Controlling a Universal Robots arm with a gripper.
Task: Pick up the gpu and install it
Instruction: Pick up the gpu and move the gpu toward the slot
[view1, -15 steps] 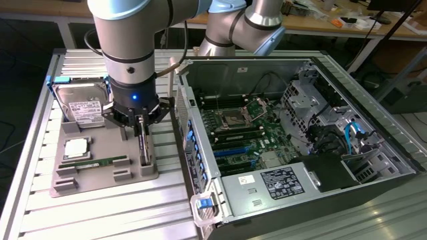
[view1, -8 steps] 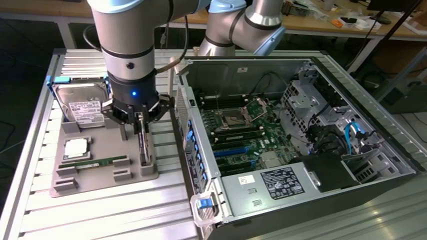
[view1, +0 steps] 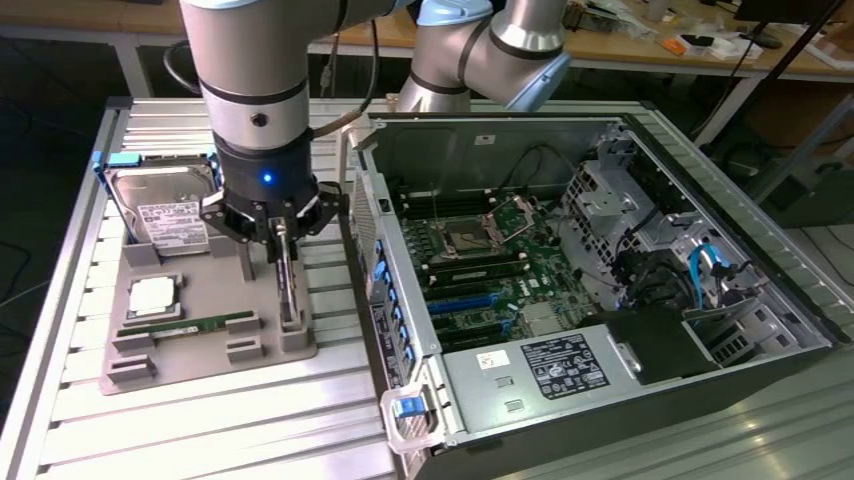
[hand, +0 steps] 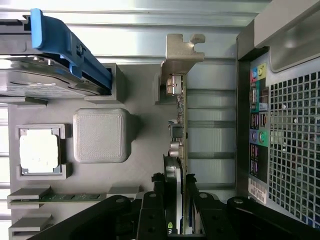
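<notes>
Here, the gripper (view1: 278, 245) is pinching the gpu (hand: 178, 131) between its fingers (hand: 150, 212) (dark-green board, silver bracket (hand: 182, 55)) as the card is standing on edge in the grey tray (view1: 200, 357). In the exterior view it is sitting at nine o'clock from the open computer case (view1: 587, 250), with the hard drive (view1: 160, 210) standing at ten o'clock of the gripper.

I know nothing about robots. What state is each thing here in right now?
gpu: upright on edge in the tray, not yet in the computer.
gripper: down astride one end of the gpu.
computer: on its side, panel off, inside exposed.
hard drive: standing upright in the tray.
CPU: flat in its pocket.
RAM stick: seated in its holders.
</notes>
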